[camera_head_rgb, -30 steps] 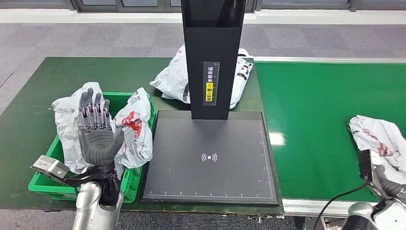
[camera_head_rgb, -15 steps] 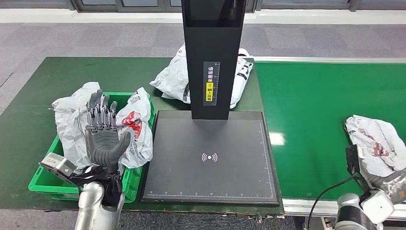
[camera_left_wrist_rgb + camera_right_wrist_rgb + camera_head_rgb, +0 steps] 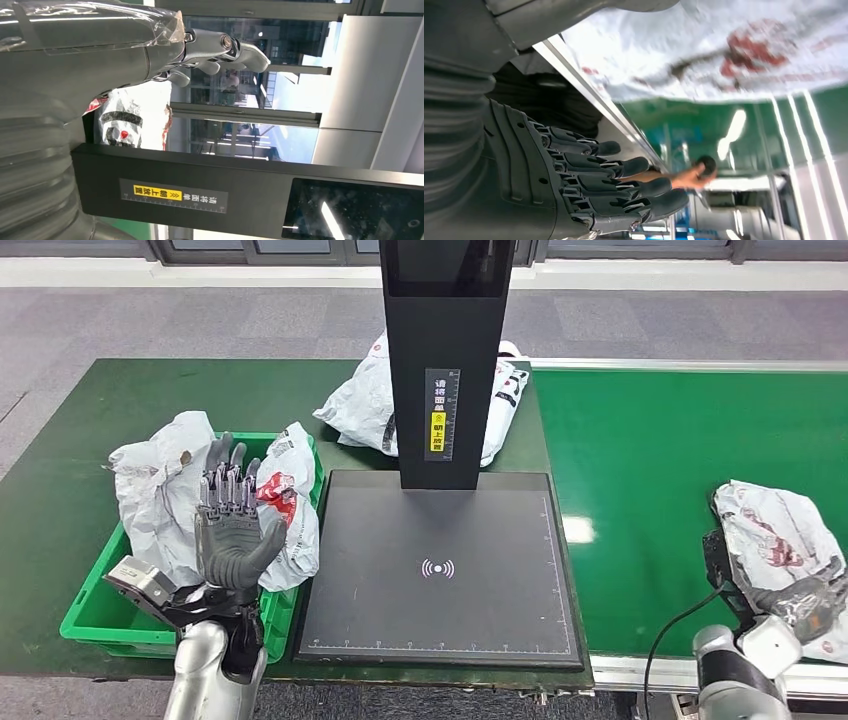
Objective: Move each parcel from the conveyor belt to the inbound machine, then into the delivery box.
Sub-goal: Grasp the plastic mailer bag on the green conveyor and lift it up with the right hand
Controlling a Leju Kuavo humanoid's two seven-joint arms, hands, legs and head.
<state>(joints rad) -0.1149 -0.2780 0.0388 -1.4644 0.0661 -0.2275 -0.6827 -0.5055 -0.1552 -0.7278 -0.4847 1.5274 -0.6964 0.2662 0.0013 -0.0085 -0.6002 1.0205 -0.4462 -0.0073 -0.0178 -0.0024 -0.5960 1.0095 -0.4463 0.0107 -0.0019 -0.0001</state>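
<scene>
At four o'clock on the conveyor belt [image 3: 660,490], the parcel [image 3: 780,540] lies just beside my right hand [image 3: 800,605], fingers [image 3: 624,192] loosely spread, holding nothing, so I should scoop under its near edge; my left hand [image 3: 232,535] hangs open.

Four parcels [image 3: 785,540], one green box [image 3: 100,615], one inbound machine [image 3: 437,560].

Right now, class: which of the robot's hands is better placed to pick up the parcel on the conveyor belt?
The right hand: it is at the parcel on the conveyor belt. The left hand hovers open above the green delivery box.
</scene>
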